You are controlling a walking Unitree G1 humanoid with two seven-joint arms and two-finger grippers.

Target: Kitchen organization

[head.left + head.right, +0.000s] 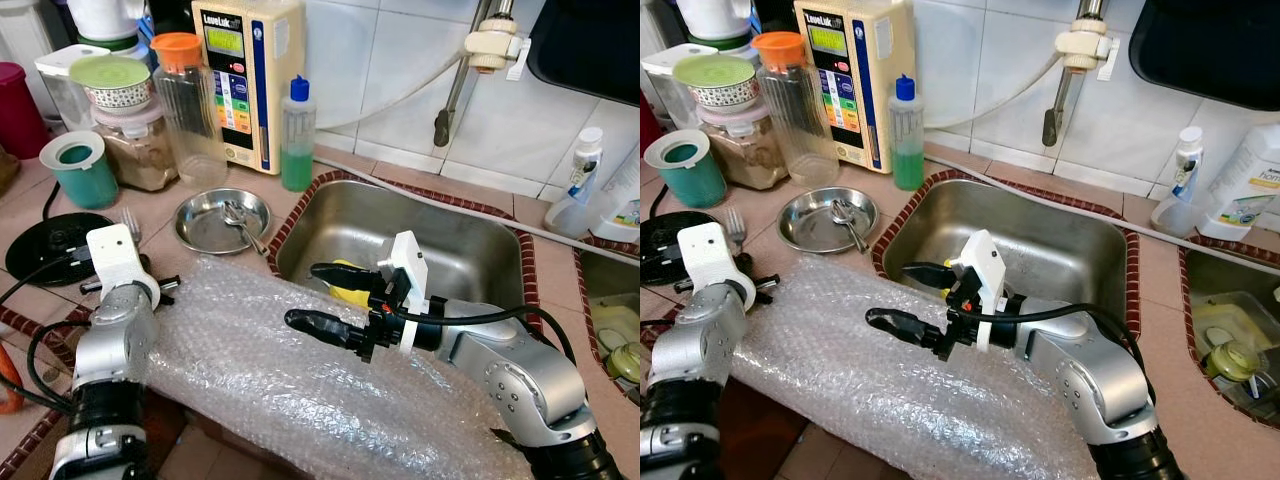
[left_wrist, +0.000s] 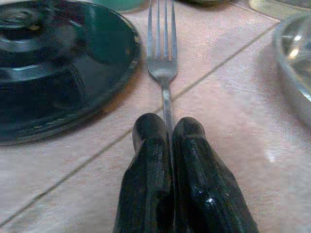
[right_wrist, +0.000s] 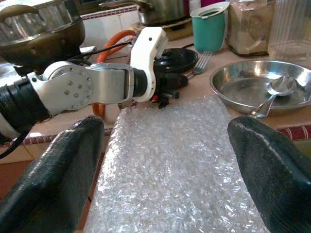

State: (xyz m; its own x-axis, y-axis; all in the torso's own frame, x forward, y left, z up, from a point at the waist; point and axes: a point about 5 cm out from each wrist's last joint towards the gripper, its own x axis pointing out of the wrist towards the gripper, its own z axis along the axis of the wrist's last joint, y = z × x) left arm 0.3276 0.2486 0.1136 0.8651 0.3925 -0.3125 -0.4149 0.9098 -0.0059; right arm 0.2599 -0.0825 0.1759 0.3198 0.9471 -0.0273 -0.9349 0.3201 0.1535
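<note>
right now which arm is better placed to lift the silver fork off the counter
Left. The left hand is already shut on the handle of the silver metal fork, beside the round black disc. The right hand is open, hovering over the clear bubble wrap sheet, away from it.

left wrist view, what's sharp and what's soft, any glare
Left wrist view: fork fairly sharp, left gripper fingertips shut on its handle and slightly soft; black disc shows pale reflections, steel plate rim glares. Right wrist view: right gripper's open fingers blurred.
</note>
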